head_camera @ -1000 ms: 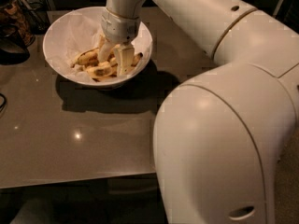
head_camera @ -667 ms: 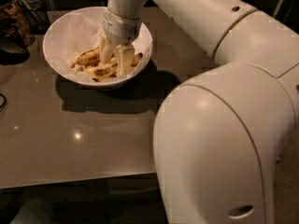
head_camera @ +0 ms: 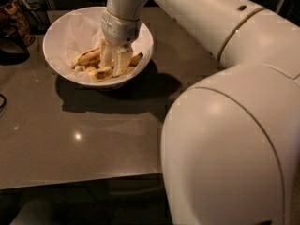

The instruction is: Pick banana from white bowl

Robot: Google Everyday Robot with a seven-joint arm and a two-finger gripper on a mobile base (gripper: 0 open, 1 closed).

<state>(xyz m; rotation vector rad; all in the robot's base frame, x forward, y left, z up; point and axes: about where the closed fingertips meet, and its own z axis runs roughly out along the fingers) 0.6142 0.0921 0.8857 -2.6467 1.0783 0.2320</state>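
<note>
The white bowl stands at the back left of the brown table, lined with crinkled white paper. Several bananas lie in its bottom. The longest one, the dull yellow banana with brown blotches, lies left of centre, and its right part is hidden behind the gripper. A brown banana end shows on the gripper's right side; I cannot tell whether it belongs to the same banana. My gripper reaches straight down into the bowl, with its tip among the bananas.
My white arm fills the right half of the view and hides that side of the table. Dark objects stand at the back left beside the bowl. The table's front edge runs along the bottom left.
The gripper stays down among the bananas in the bowl; only a very slight shift shows. The bananas and the bowl have not moved.
</note>
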